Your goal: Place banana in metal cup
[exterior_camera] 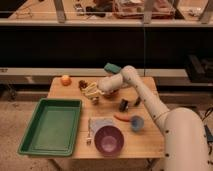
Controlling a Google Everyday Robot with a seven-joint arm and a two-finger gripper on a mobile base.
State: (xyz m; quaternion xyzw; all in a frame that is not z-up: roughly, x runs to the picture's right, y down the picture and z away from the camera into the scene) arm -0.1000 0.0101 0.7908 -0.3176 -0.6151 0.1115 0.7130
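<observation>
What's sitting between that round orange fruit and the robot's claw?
A small dark object lies between the orange fruit and the claw, which is over the table's back middle; the camera view shows it.

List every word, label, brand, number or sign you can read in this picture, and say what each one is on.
None can be read.
The green tray, purple bowl, blue cup and table show no print.
The clutter on the shelf behind is too blurred to read.
The claw, over the back of the table, shows no label.
</observation>
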